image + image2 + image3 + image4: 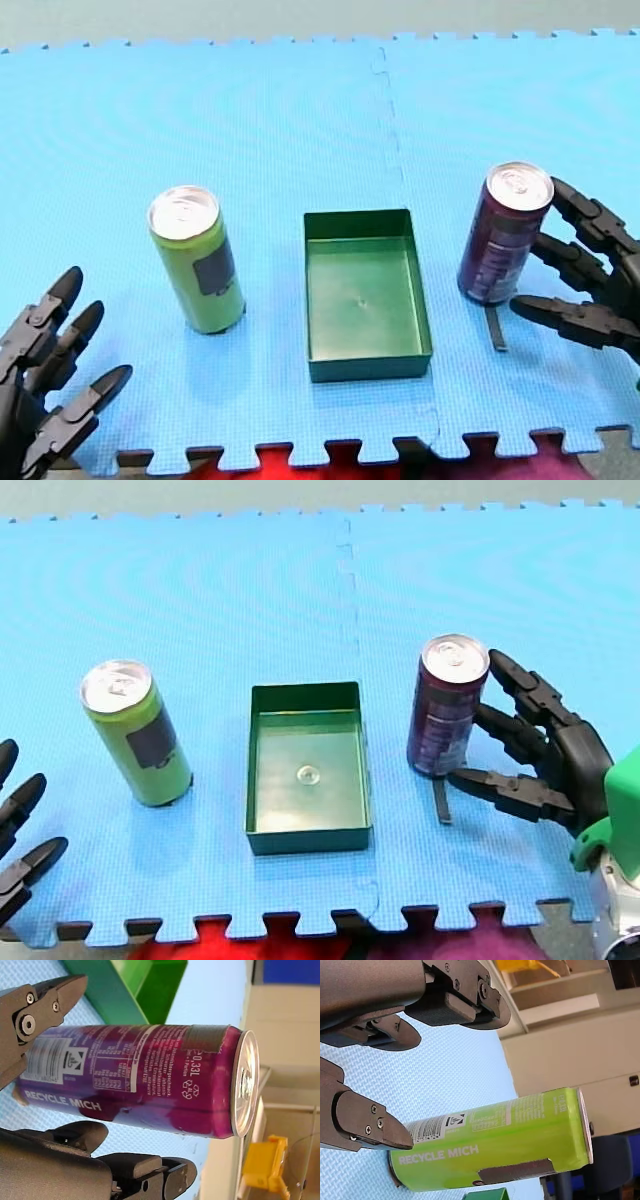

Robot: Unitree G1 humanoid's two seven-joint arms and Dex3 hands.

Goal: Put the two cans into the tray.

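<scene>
Green tray [357,222] sits mid-worktop [250,120]. Green can [200,265] stands at its 9 o'clock and purple can [503,240] at 3 o'clock. Both read "RECYCLE MICH", the purple one also "0,33L". Right hand [545,755], wide and empty, is beside the purple can. Left hand [45,390], empty, is at 7 o'clock.

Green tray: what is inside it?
No can. The green tray shows a bare floor with a small round mark. The green can and purple can stand outside it. Its near wall's inner face is hidden.
</scene>
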